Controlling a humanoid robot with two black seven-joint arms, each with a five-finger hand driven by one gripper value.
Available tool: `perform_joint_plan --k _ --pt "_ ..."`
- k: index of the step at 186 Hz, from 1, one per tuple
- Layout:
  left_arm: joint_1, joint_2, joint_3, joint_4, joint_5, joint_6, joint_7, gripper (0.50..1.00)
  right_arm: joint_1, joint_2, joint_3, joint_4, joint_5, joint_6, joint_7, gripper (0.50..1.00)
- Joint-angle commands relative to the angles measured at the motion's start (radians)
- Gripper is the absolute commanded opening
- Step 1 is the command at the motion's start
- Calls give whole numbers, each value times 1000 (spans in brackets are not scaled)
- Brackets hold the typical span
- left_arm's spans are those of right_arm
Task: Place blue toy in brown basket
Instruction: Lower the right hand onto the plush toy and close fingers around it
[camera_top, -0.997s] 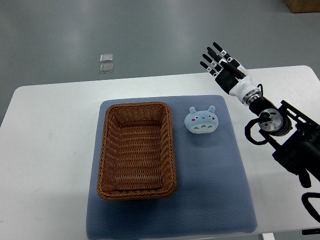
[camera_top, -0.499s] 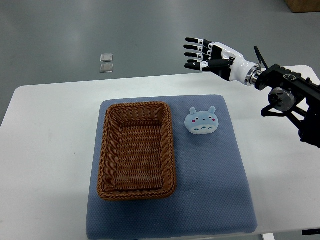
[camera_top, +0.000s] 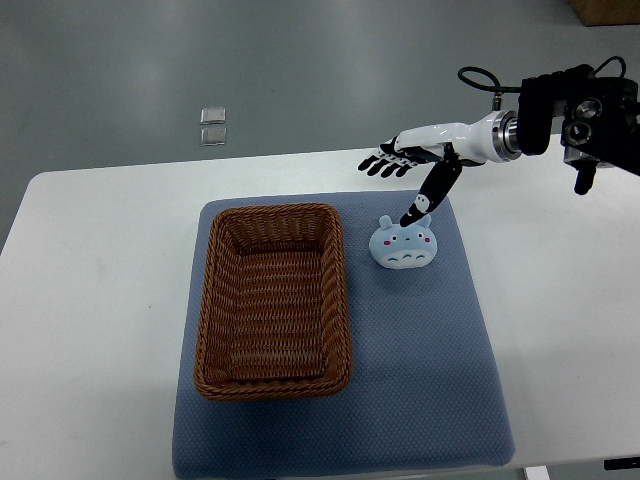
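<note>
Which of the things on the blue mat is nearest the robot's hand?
The blue toy, right under the right hand's lowered thumb; the brown basket sits further left.

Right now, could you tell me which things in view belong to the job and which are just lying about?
Part of the job:
- blue toy, on the mat beside the basket
- brown basket, nothing in it
- right hand, open, above the toy

Just lying about:
- blue mat under both
- white table
- two small clear pieces on the floor beyond the table
</note>
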Motion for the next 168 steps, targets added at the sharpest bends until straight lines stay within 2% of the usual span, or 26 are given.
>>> perform_joint_plan --k 1,34,112,168 --pt "0 0 0 1 0 1 0 1000 -8 30 -15 -1 -5 -53 -11 917" --pt "0 0 -2 7 0 1 0 1000 -28 65 -94 -15 -27 -163 -17 917" --pt "0 0 0 7 0 1 0 1000 -117 107 -104 -87 -123 -228 -19 915" --pt "0 0 -2 8 0 1 0 1000 -127 116 -104 -90 -123 -249 -19 903"
